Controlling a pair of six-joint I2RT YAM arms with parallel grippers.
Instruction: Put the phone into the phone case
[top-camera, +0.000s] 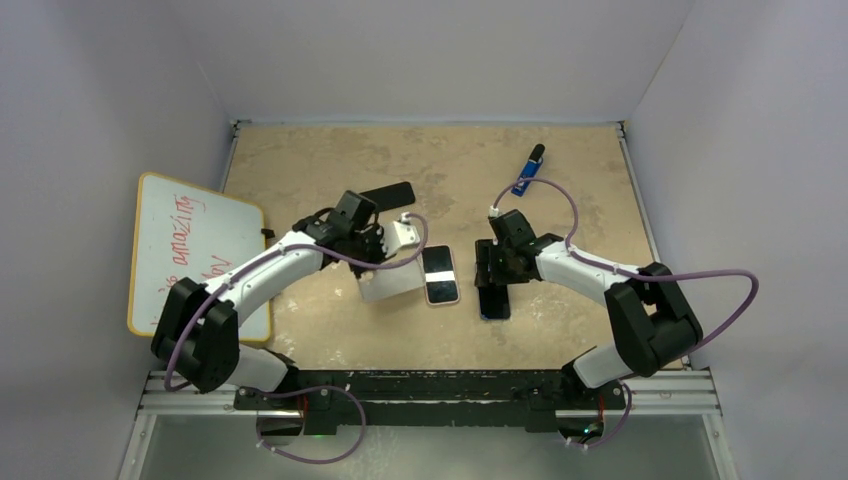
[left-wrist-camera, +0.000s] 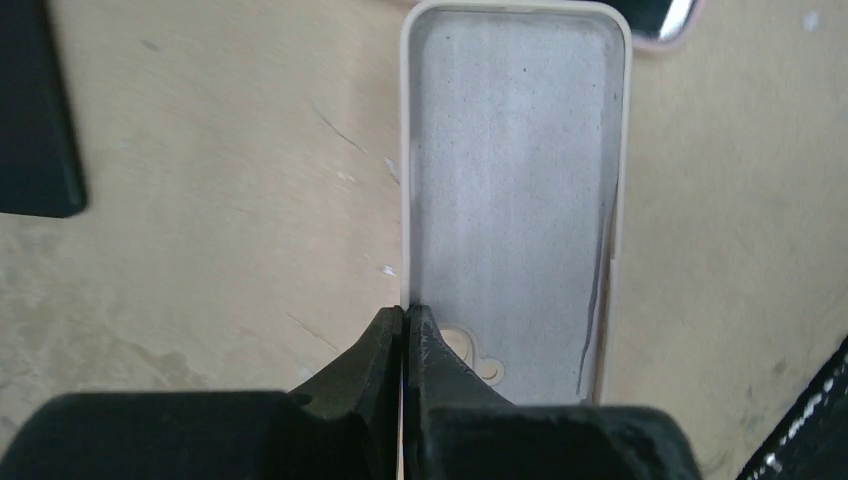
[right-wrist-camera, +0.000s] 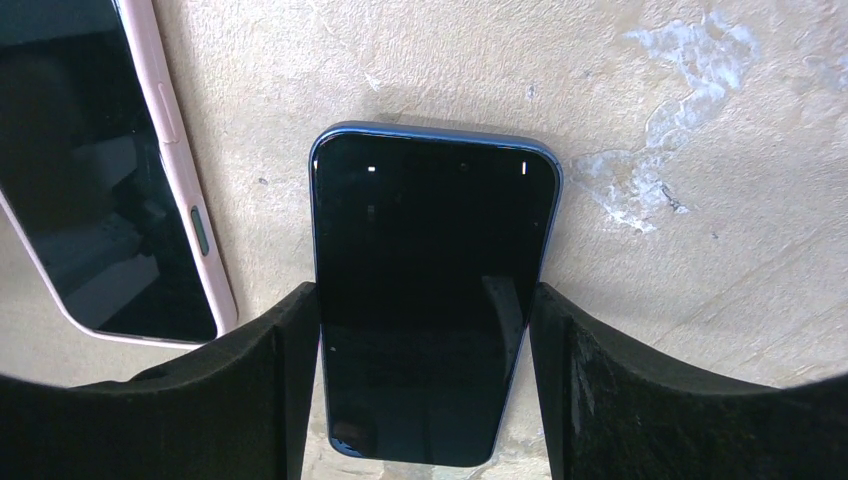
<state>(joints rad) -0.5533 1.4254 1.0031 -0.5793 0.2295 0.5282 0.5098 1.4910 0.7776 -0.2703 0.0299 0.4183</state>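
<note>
Left gripper (left-wrist-camera: 403, 315) on case (left-wrist-camera: 515, 180); right gripper (right-wrist-camera: 425, 296) on phone (right-wrist-camera: 435, 230).
The left gripper is pinched shut on one long wall of the white case, whose grey lining is in full view. The right gripper clasps the dark phone by its long sides on the table (top-camera: 330, 160). Beside it, a second phone (top-camera: 440, 272) sits in a pink case (right-wrist-camera: 186, 200). The whiteboard (top-camera: 195, 250) has red handwriting, unreadable.

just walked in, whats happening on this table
Two robot arms are working on getting a phone into a case. The left claw is shut on one side wall of the empty cream-white rectangular phone case. The right claw grips the long sides of the black-screened phone with a blue rim, which lies flat on the tan table. The phone is not in the case yet. A second phone in a pink case lies between them.
</note>
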